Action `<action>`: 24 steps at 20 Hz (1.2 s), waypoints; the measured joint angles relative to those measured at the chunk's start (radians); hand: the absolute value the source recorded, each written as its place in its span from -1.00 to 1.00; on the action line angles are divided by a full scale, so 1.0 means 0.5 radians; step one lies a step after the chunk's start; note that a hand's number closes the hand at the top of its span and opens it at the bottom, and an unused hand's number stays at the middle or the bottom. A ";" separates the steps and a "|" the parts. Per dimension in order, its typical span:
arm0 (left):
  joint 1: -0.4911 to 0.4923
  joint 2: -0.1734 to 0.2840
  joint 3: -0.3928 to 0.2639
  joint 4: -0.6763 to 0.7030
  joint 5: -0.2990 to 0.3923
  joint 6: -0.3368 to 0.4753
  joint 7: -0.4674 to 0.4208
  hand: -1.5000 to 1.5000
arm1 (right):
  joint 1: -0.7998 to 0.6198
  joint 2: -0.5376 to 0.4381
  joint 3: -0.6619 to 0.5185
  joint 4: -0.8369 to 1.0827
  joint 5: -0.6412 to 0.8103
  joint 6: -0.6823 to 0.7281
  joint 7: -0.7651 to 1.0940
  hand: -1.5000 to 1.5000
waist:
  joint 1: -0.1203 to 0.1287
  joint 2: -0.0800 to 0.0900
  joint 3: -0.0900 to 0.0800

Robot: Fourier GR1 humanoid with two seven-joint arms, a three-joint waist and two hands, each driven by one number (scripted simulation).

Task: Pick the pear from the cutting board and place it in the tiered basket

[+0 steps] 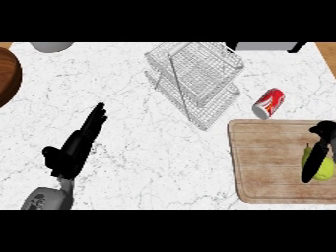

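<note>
Right robot hand open over the green pear, down on the wooden cutting board. Pear still touching the board, partly hidden by dark fingers. Red can lying on the white table, just up and left of that robot hand. Wire tiered basket farther up and left. Left robot hand far off to the left, open, fingers straight.
</note>
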 measured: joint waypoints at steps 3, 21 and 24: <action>0.009 -0.017 0.007 -0.017 -0.016 -0.009 0.009 0.00 | 0.037 0.031 -0.064 -0.020 0.075 -0.033 -0.039 1.00 | 0.000 -0.004 -0.006; 0.031 -0.080 0.090 0.000 -0.090 -0.062 0.001 0.00 | 0.242 0.291 -0.208 -0.366 0.702 -0.414 -0.129 1.00 | -0.043 -0.016 -0.009; 0.064 -0.069 0.119 -0.008 -0.079 -0.050 0.003 0.00 | 0.398 0.314 -0.171 -0.657 0.890 -0.652 -0.043 1.00 | -0.099 -0.036 -0.006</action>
